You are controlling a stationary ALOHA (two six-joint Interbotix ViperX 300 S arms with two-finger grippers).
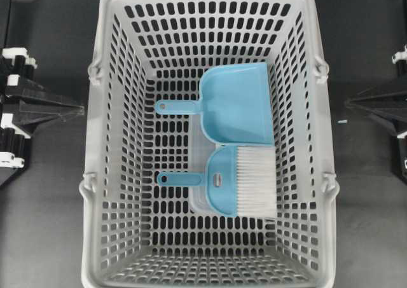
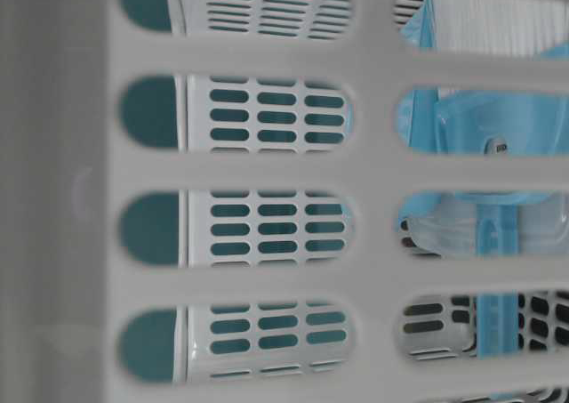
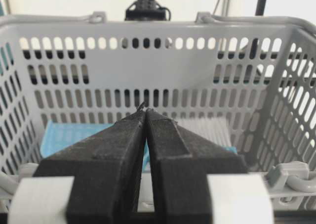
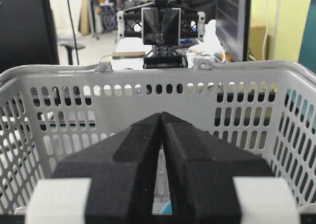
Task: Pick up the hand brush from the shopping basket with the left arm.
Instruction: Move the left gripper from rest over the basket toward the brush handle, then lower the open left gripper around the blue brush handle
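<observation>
left gripper point(image 3: 144, 116): nearest the lens, fingers pressed together, nothing held, parked outside the shopping basket point(image 1: 95, 135).
right gripper point(image 4: 162, 120): closed, empty, outside the opposite wall.
hand brush point(image 1: 222, 185): on the basket floor, partly over a clear container point(image 1: 198, 202), just beside the dustpan point(image 1: 236, 103).
approach: jaws to be opened first; thin handle point(image 1: 178, 178) judged the easiest grasp, dustpan to be avoided.

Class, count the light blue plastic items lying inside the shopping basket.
2: the dustpan toward the far wall, and the hand brush just below it, both handles pointing left. None seems hidden.
</observation>
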